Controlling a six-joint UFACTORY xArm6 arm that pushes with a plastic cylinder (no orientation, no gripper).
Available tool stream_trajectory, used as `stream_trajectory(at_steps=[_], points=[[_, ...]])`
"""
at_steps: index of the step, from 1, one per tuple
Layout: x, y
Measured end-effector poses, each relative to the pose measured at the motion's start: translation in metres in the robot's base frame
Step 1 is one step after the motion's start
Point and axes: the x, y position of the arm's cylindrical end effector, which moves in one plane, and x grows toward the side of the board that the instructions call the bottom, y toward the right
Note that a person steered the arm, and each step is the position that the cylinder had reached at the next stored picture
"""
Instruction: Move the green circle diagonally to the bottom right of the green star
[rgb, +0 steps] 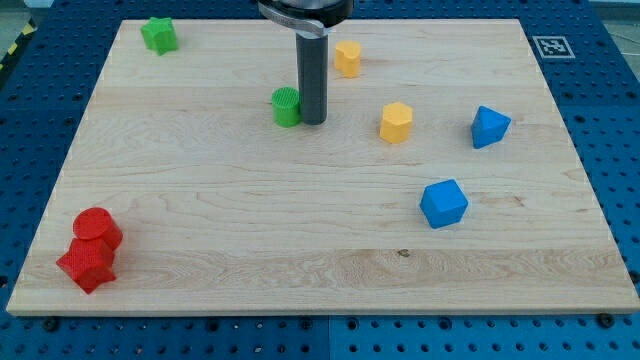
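The green circle (286, 106) is a small green cylinder on the wooden board (250, 250), upper middle of the view. My tip (313, 122) stands right beside it, touching or nearly touching its right side. The green star (158, 35) sits near the board's top left corner, far up and left of the circle.
A yellow block (347, 58) lies up and right of my tip. A yellow hexagon (396, 122) lies to its right. A blue block (489, 126) sits further right and a blue cube (443, 203) lower right. A red circle (98, 229) and red star (86, 264) sit together at the bottom left.
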Motion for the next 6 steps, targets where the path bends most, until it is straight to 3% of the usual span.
stream_trajectory(at_steps=[6], points=[[-0.015, -0.037]])
